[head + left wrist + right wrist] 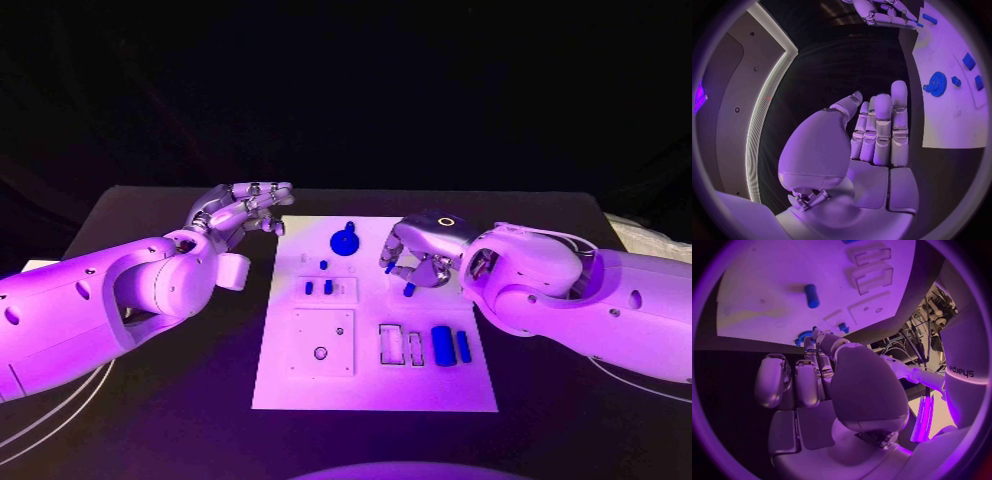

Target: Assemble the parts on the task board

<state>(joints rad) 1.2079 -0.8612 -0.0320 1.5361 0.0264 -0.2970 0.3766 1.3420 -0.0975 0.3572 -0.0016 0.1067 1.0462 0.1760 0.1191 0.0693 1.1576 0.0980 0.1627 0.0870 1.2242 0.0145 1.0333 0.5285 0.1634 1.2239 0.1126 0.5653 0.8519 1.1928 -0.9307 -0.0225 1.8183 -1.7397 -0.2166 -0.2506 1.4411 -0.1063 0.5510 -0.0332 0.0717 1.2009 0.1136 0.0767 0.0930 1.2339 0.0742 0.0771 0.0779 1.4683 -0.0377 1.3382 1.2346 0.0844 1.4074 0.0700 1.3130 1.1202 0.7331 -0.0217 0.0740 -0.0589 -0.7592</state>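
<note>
Right hand (pixel 420 252) over task board (pixel 368 395), fingers curled by small blue peg (pixel 410 289); grip uncertain. Left hand (pixel 240 210) empty, fingers apart, at board's 10 o'clock. Gear (pixel 345 240) seated at 12; cylinders (pixel 451 346) at 4 apparently unplaced.

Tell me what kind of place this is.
Likely a robotics lab or demo bench: a black table under coloured light, a white task board with small blue parts laid out for assembly, and cables and equipment beyond the table's edge.
</note>
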